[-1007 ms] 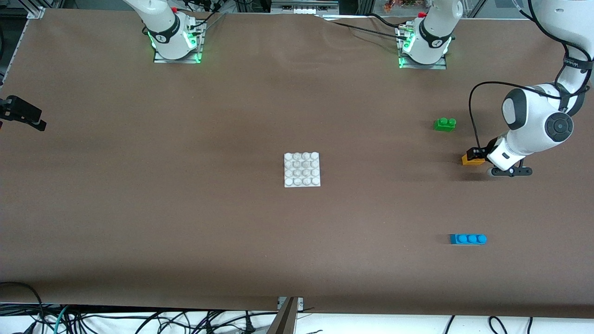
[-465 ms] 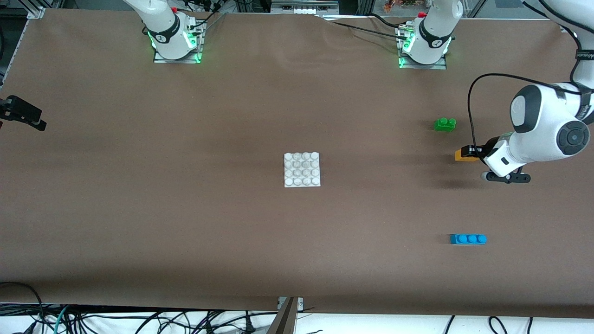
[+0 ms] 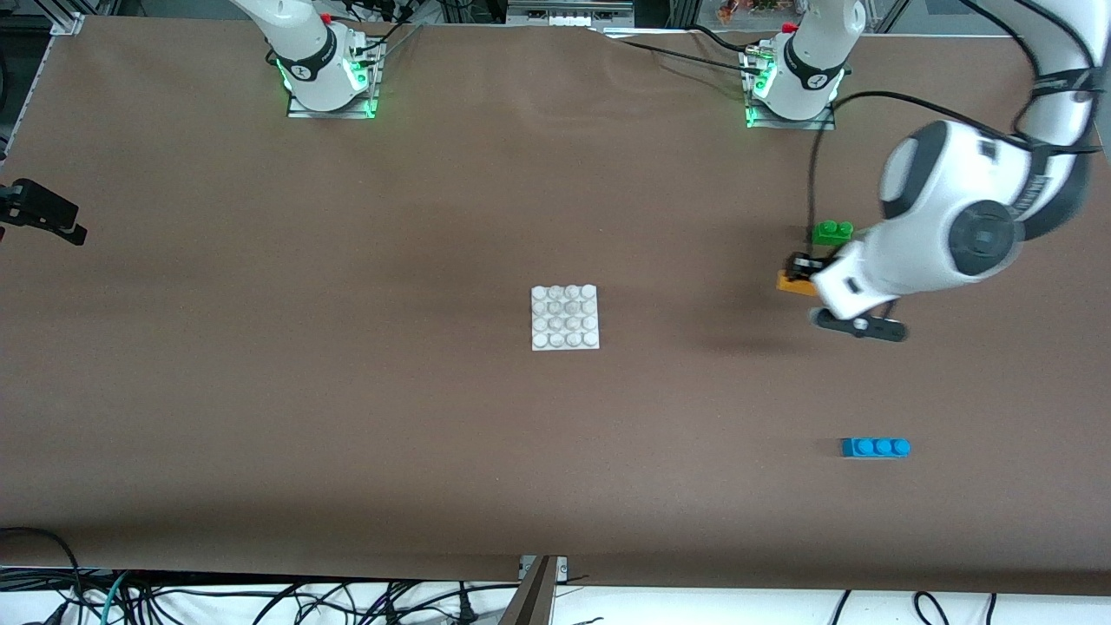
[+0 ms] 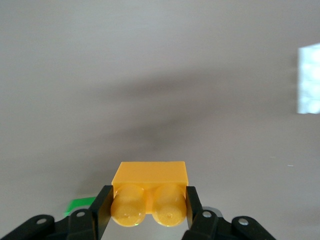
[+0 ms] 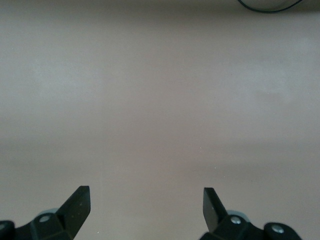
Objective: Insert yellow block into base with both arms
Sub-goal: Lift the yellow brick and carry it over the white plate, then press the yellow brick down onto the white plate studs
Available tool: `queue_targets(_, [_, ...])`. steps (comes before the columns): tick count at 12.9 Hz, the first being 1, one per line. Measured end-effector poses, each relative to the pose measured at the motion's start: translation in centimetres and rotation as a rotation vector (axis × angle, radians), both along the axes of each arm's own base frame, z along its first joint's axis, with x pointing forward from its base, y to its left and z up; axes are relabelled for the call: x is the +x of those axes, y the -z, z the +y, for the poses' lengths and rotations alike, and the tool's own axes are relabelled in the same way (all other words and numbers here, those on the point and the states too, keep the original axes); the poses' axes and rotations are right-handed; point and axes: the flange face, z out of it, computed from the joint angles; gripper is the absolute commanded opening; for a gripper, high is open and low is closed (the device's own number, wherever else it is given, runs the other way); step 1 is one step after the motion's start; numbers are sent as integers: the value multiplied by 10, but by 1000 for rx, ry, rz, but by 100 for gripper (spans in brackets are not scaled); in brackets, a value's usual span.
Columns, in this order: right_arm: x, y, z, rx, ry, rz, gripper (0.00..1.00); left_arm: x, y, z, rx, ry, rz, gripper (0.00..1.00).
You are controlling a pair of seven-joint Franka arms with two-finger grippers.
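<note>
My left gripper is shut on the yellow block and holds it in the air over the table, close to the green brick, toward the left arm's end. In the left wrist view the yellow block sits between the two black fingers, its two studs facing the camera. The white studded base lies flat at the table's middle; it shows as a pale patch in the left wrist view. My right gripper is open and empty over bare table; that arm's base and gripper show in the front view.
A green two-stud brick lies beside the left gripper, farther from the front camera. A blue three-stud brick lies nearer to the front camera. My right gripper juts in at the right arm's end of the table.
My left gripper has lifted the yellow block off the table and carried it toward the base. The right arm has not moved.
</note>
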Motion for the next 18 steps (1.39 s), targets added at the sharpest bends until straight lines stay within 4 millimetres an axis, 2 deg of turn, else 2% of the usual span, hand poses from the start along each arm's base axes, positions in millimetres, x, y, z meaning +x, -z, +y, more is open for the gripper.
queue_targets(2, [0, 0, 0, 0, 0, 0, 100, -10, 5, -84, 9, -24, 3, 38])
queue_targets(4, [0, 0, 0, 0, 0, 1, 100, -14, 14, -157, 6, -91, 10, 38])
queue_targets(5, [0, 0, 0, 0, 0, 1, 100, -15, 23, -186, 3, -130, 20, 38])
queue_targets(7, [0, 0, 0, 0, 0, 1, 100, -10, 45, -229, -4, -206, 39, 38])
queue_targets(9, [0, 0, 0, 0, 0, 1, 100, 4, 64, -255, -21, -278, 24, 38])
queue_targets(11, [0, 1, 0, 0, 1, 1, 100, 13, 84, -270, -40, -304, -16, 38])
queue_targets(14, [0, 1, -1, 0, 1, 1, 100, 4, 119, -291, -19, -298, -36, 40])
queue_targets(18, [0, 1, -1, 0, 1, 2, 100, -14, 147, -316, 12, -287, -55, 40])
